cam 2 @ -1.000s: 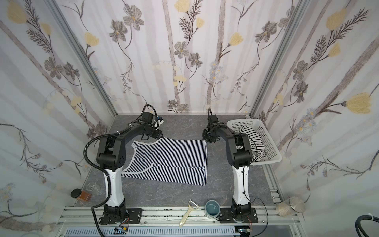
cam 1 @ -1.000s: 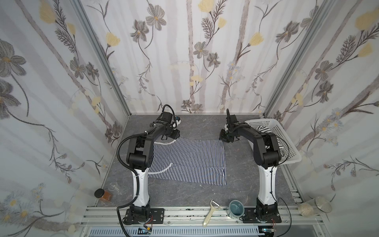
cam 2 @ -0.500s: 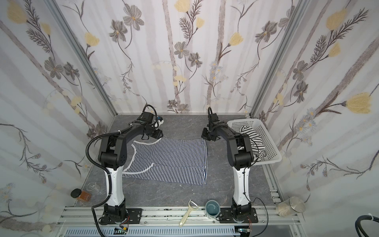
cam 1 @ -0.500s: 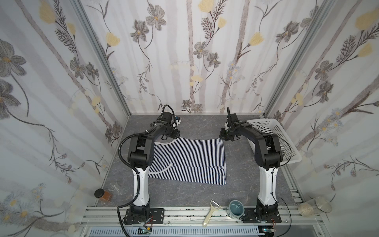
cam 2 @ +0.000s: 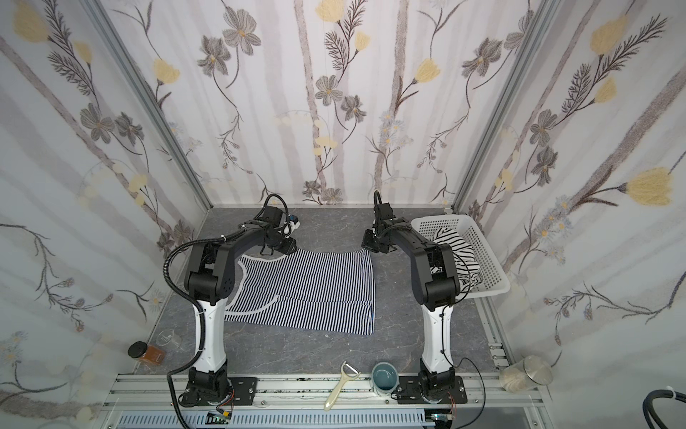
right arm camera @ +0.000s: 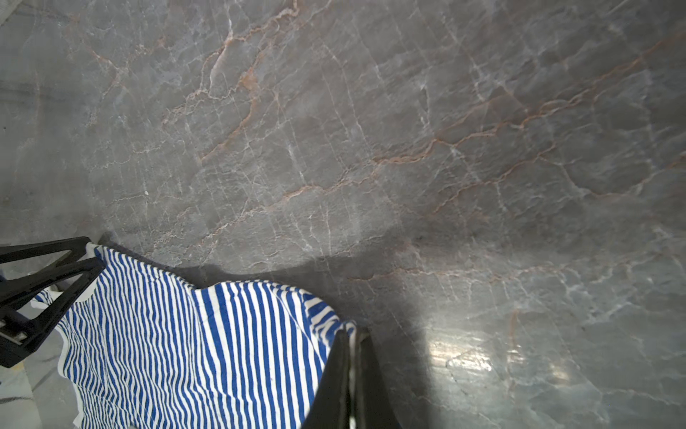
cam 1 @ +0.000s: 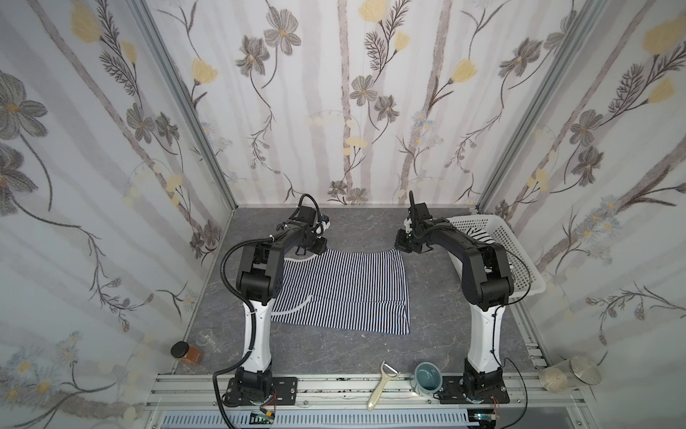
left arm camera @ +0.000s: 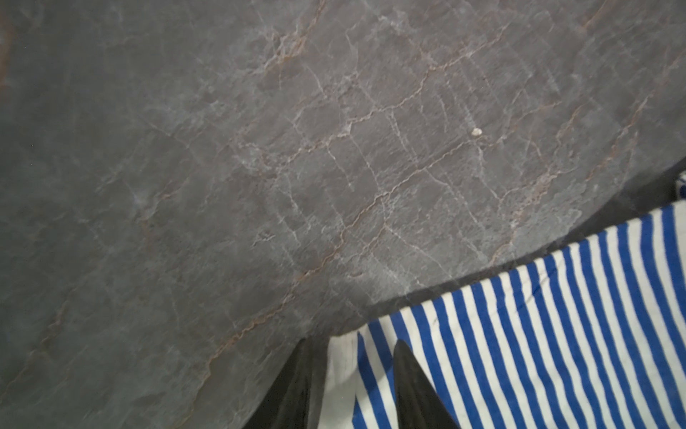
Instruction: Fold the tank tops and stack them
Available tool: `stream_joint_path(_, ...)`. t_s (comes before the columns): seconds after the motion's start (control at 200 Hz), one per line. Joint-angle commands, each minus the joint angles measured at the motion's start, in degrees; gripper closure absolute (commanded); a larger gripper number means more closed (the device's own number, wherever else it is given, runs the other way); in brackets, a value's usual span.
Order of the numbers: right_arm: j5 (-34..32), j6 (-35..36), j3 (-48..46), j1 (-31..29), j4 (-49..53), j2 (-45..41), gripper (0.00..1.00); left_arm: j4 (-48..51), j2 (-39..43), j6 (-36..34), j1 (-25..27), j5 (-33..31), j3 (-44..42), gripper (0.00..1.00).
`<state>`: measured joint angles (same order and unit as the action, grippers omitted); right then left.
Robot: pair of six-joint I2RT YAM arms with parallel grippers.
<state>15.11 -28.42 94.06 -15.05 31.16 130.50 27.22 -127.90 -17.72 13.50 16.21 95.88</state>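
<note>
The navy-and-white striped tank top [cam 1: 345, 286] [cam 2: 315, 286] lies spread flat on the grey table, with its white-trimmed straps on the left. My left gripper [cam 1: 310, 250] [left arm camera: 350, 341] is at its far left corner, open. Its two fingers straddle the white-trimmed edge [left arm camera: 341, 364]. My right gripper [cam 1: 402, 247] [right arm camera: 350, 330] is shut on the far right corner of this top [right arm camera: 185, 353], and the cloth there is lifted a little. The other tank top [cam 2: 456, 249], white with wider black stripes, lies crumpled in the basket.
The white perforated basket [cam 2: 482, 237] stands at the right, behind my right arm. Along the front rail lie a peeler [cam 1: 382, 386] and a teal cup [cam 1: 427, 375]. A spice jar [cam 1: 185, 351] lies front left and a clear jar [cam 1: 568, 375] front right.
My right gripper has shut on the top's far right corner. The left fingers have drawn closer together around the far left edge. The cloth has hardly moved.
</note>
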Motion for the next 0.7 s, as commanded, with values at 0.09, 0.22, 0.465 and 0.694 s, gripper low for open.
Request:
stream_joint_path(0.09,0.81,0.21,0.25,-0.16,-0.99,-1.1,1.0,-0.07,-0.7,-1.0,0.04,0.06,-0.19,0.73)
stream_joint_path(0.22,0.85,0.41,0.16,-0.16,-0.82,-1.59,1.0,-0.08,-0.56,-1.18,0.04,0.89,-0.77,0.88)
stream_joint_path(0.465,1.64,1.78,-2.97,0.06,-1.92,-5.03,1.0,-0.08,3.93,-2.3,-0.47,2.14,-3.15,1.0)
stream_joint_path(0.694,3.48,2.6,-10.56,-0.07,-4.53,-11.17,1.0,-0.07,10.58,-3.67,-1.1,3.58,-8.09,1.0)
